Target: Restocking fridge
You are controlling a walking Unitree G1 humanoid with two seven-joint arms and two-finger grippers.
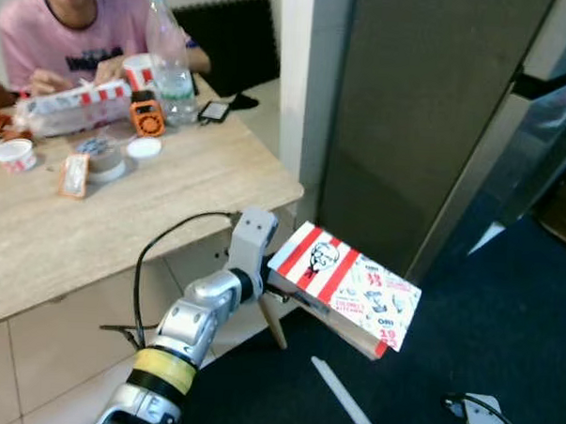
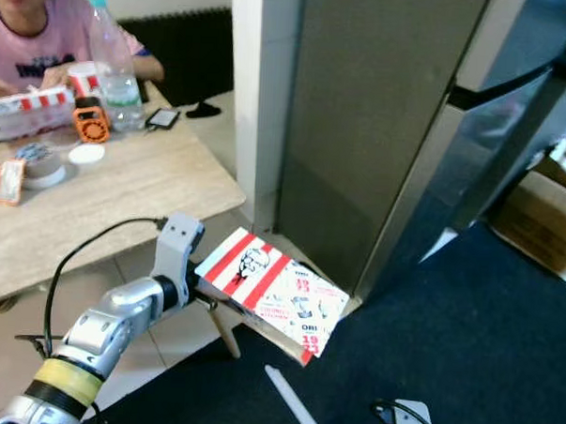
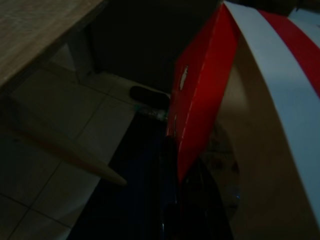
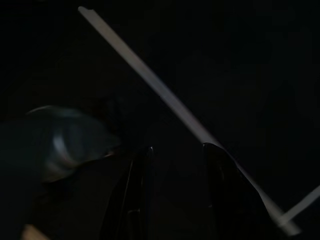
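My left gripper [image 1: 276, 289] is shut on the near edge of a flat red-and-white striped chicken box [image 1: 347, 292] and holds it out level above the floor. The box hangs just by the tall grey side of the fridge, which is closed, and beside the table corner. In the left wrist view the box's red side [image 3: 200, 100] and white-striped lid rise close before the camera. My right arm [image 1: 481, 418] hangs low at the bottom right. In the dark right wrist view, my right gripper [image 4: 177, 149] is open, nothing between its fingers.
A wooden table [image 1: 171, 198] at the left carries a water bottle [image 1: 169, 57], food boxes and small tubs; a person in a pink shirt [image 1: 66, 24] sits behind it. A white strip [image 1: 345, 398] lies on the dark blue carpet. A cardboard box [image 2: 537, 214] stands at right.
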